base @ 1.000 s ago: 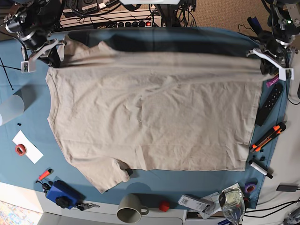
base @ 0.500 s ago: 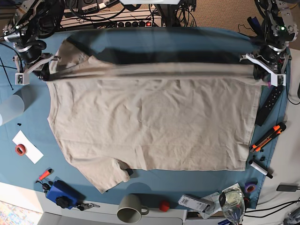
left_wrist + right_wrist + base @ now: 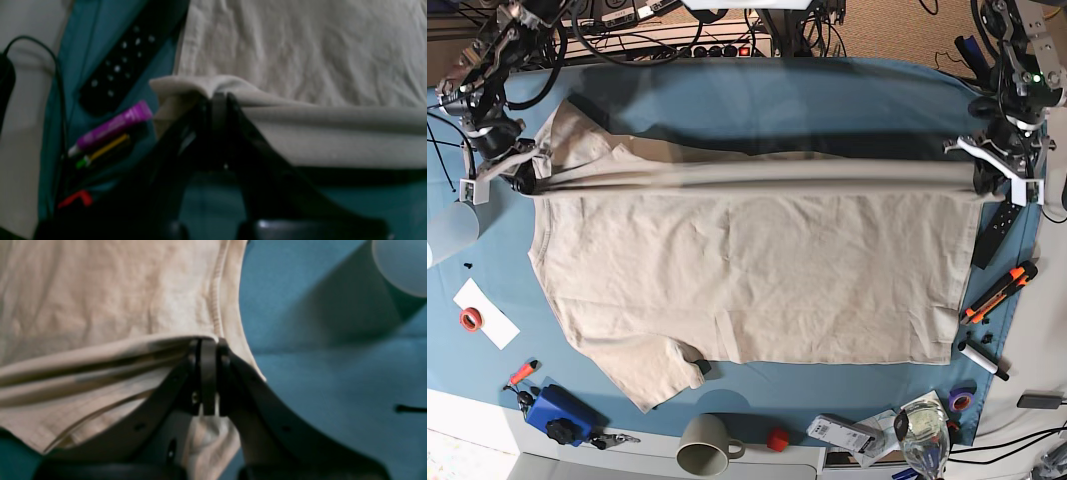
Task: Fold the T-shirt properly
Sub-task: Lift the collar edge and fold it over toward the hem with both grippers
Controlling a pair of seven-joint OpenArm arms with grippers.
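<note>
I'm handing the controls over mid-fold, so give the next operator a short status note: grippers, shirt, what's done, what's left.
Left gripper: shut on the T-shirt, at its hem corner.
Right gripper: shut on the T-shirt at the collar-end corner.
Shirt: spread on the blue cloth, far edge lifted and stretched taut between both arms, near sleeve flat.
Done: far edge gripped and raised.
Left: carry it toward the near edge, lay it down, release, finish remaining folds. Mind the remote beside the hem.

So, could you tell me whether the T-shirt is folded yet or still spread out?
Mostly spread: only the T-shirt's far edge is lifted.
</note>
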